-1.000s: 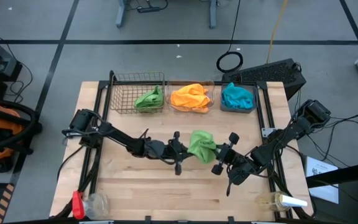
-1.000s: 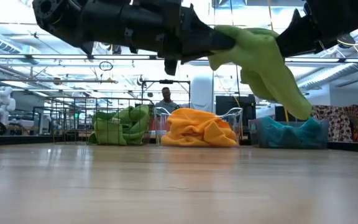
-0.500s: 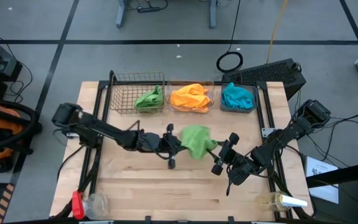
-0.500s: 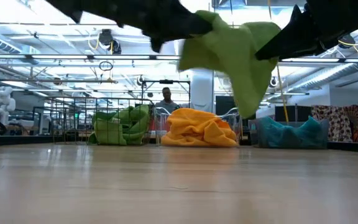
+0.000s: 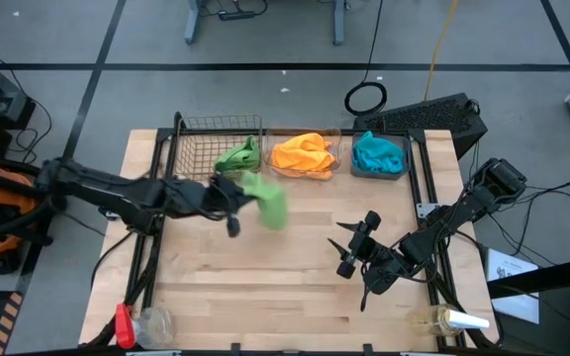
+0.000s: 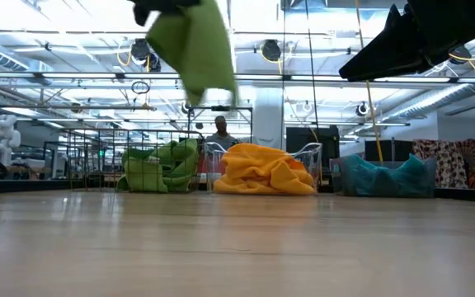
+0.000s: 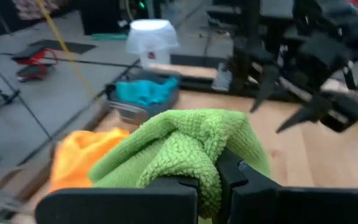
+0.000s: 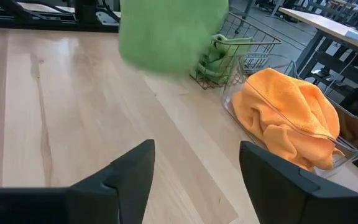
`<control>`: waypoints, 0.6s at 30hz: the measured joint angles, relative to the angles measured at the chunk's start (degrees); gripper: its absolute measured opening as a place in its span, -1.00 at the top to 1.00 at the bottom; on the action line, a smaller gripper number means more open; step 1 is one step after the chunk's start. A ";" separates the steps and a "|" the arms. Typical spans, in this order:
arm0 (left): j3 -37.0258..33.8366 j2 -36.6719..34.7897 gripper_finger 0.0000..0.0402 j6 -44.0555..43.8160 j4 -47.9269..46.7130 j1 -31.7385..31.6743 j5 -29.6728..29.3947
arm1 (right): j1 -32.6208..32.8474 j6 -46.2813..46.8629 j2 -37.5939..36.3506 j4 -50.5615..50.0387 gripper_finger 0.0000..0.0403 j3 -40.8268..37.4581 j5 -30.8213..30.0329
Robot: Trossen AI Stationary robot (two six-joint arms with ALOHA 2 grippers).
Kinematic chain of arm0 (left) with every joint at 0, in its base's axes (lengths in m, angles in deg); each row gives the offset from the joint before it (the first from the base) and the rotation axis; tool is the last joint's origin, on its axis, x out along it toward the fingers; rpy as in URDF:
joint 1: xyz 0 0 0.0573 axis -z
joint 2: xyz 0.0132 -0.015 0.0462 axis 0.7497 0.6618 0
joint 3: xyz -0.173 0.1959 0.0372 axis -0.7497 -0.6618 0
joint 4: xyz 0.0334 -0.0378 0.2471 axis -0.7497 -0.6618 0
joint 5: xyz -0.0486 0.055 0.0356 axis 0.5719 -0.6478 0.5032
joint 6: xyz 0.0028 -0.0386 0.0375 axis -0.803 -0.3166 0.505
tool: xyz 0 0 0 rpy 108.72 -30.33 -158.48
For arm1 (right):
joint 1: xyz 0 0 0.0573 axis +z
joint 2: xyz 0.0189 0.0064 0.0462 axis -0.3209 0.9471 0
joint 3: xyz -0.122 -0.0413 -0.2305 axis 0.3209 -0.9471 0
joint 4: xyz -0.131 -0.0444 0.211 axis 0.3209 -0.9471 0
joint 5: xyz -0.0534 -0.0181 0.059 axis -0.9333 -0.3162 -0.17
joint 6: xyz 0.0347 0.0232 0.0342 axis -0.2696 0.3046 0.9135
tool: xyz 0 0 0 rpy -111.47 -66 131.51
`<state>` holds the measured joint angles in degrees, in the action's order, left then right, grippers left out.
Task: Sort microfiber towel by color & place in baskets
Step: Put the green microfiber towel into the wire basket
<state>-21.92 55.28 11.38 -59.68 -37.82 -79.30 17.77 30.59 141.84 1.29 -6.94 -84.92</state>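
A light green microfiber towel (image 5: 270, 205) hangs in the air just in front of the baskets, with my left gripper (image 5: 237, 197) shut on it. The wire-mesh basket (image 5: 198, 148) at the far edge holds another green towel (image 5: 237, 156). To its right, the clear tub (image 5: 336, 158) holds an orange towel (image 5: 304, 154) and the dark grey tub (image 5: 400, 170) a teal towel (image 5: 376, 152). My right gripper (image 5: 352, 247) stands open over the table's right middle, with nothing between its fingers (image 8: 120, 177). My left gripper pinches a bunched fold of the green towel (image 7: 194, 165) between its two fingers, several layers thick. The fingers come about level from the table's left. The towel is lifted clear of the table, and its free part (image 6: 195, 49) hangs slack below the fingers.
A clear bottle with a red cap (image 5: 137, 323) lies at the near left corner and another bottle (image 5: 450, 319) at the near right. A dark case (image 5: 431, 117) sits behind the grey tub. A person (image 6: 219, 129) stands in the room beyond the table.
My right gripper has opened and let go of the green towel, which was held between both grippers. My left gripper has carried the towel toward the table's left and far edge, toward the wire-mesh basket. The towel now hangs from the left gripper alone.
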 joint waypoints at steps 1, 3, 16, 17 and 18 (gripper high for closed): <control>0.00 -1.75 0.96 0.33 -0.83 -0.17 -0.73 | 0.00 -0.01 0.00 0.00 -0.12 0.00 0.00; 0.10 -5.35 0.96 0.96 -2.26 -0.79 -3.06 | -0.01 -0.11 -0.02 0.00 -0.12 0.00 0.00; 0.35 -16.29 0.96 8.94 -9.09 -14.02 -20.92 | -0.02 -0.15 -0.02 0.00 -0.12 0.00 -0.02; 0.35 -16.07 0.96 8.88 -10.60 -15.52 -20.92 | -0.02 -0.18 -0.02 0.00 -0.12 0.00 -0.02; 0.35 -15.69 0.96 8.32 -12.04 -17.03 -20.94 | -0.02 -0.20 -0.02 0.00 -0.12 0.00 -0.02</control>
<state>-21.57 39.59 19.70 -71.72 -54.84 -100.24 17.75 30.40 141.82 1.29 -6.94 -84.94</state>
